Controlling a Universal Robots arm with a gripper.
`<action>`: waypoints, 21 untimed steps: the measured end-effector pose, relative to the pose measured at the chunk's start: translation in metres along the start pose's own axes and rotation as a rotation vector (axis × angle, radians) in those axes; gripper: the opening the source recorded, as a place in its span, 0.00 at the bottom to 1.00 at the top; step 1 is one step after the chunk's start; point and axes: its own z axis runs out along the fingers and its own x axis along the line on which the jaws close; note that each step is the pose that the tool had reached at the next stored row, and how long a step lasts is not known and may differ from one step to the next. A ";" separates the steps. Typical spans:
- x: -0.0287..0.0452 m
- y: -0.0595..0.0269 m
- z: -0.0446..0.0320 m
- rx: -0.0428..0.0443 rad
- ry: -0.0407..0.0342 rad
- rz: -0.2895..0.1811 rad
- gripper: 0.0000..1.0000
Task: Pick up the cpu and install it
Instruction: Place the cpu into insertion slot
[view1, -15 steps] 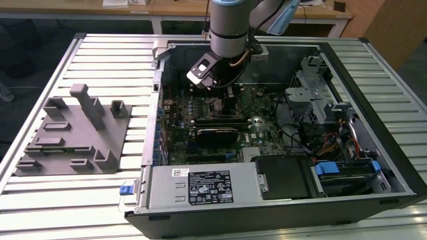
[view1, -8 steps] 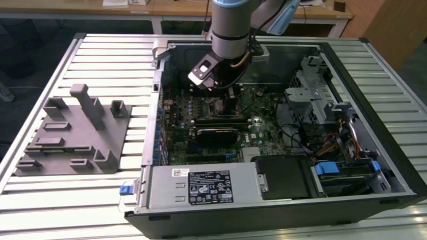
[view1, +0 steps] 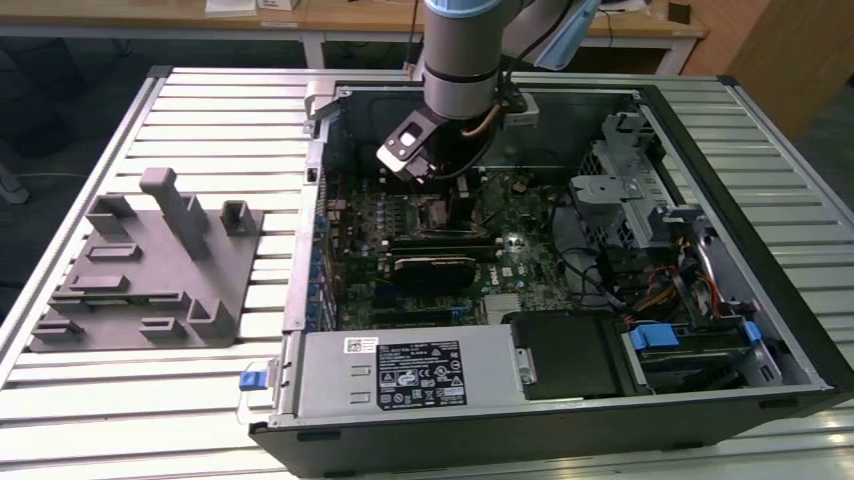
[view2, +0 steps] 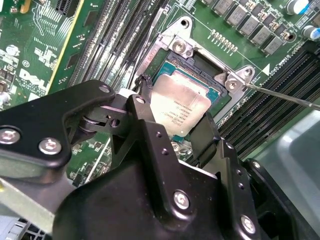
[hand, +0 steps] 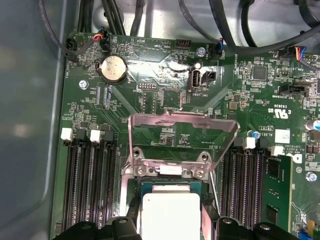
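Note:
The cpu (view2: 180, 102), a pale silver square chip, sits between my gripper's (view2: 177, 109) black fingers (view2: 137, 107), which are shut on two of its sides. It hangs just over, or rests in, the black-framed socket (view2: 220, 92) on the green motherboard; I cannot tell whether it is seated. In the first wrist view the cpu (hand: 171, 212) lies below the raised metal load plate (hand: 182, 120), with the gripper (hand: 171, 225) around it. In the exterior view the arm reaches down into the open computer case, and the gripper (view1: 441, 195) is low over the board's middle.
Memory slots (hand: 90, 185) flank the socket on both sides. The thin socket lever (view2: 282, 96) sticks out beside it. A grey fixture block (view1: 140, 270) lies on the slatted table at the exterior view's left. The power supply (view1: 400, 375), drive cage (view1: 627, 190) and cables crowd the case.

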 end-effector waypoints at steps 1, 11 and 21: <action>0.0000 -0.0001 0.0004 0.0002 -0.0002 0.000 0.55; 0.0001 -0.0008 0.0013 0.0005 -0.0002 0.012 0.55; 0.0001 -0.0022 0.0015 0.0009 -0.0005 0.016 0.55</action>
